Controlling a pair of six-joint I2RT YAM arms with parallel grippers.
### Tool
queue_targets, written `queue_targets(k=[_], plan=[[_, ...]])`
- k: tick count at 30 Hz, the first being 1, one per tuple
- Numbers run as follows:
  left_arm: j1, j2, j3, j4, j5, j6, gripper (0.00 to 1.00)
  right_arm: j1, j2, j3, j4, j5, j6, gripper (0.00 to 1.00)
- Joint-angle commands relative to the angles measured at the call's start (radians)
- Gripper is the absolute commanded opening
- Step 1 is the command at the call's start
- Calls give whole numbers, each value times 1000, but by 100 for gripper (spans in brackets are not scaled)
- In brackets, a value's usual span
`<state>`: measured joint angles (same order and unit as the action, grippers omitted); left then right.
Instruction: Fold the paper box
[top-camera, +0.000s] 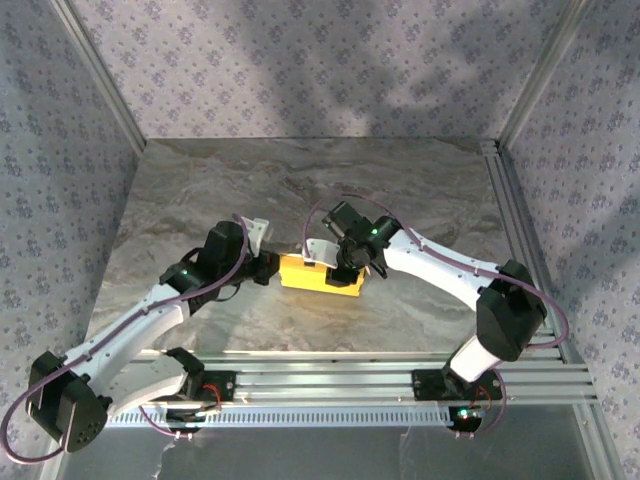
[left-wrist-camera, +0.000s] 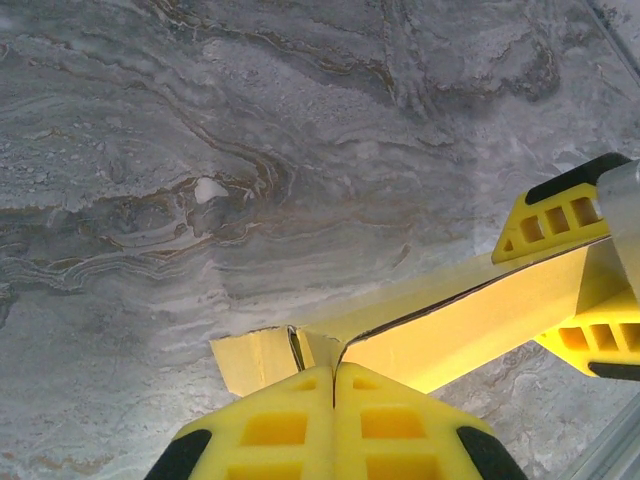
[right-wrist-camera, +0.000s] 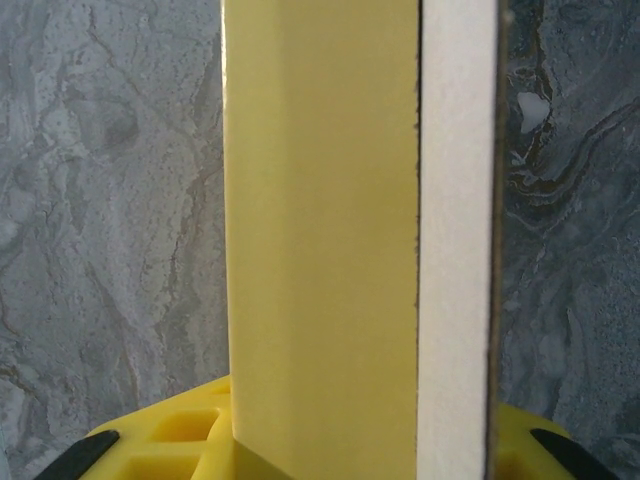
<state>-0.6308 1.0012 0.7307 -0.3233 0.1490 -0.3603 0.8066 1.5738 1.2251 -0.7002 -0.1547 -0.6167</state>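
Top external view: a rectangular yellow cardboard paper box (top-camera: 310, 272) is held above the marbled grey table (top-camera: 400, 190). The right claw (top-camera: 350, 270) clamps its smooth sides. The left claw (left-wrist-camera: 335, 372), fully closed, touches its end flap.

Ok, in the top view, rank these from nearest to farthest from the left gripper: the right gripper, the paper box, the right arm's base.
From the left gripper:
1. paper box, touching it; the gripper pinches the box's left end.
2. right gripper, clamped on the box's right end.
3. right arm's base, on the rail at the near right.
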Motion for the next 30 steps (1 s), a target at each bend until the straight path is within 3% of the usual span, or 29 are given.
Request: queue_targets(k=[1, 21, 30], plan=[[-15, -13, -43, 11, -40, 4, 0, -2, -7, 5, 59, -3, 14, 31], [-44, -34, -160, 119, -132, 7, 0, -14, 21, 7, 68, -20, 15, 35], [-74, -28, -194, 162, -163, 15, 0, -18, 23, 7, 75, -16, 18, 43]])
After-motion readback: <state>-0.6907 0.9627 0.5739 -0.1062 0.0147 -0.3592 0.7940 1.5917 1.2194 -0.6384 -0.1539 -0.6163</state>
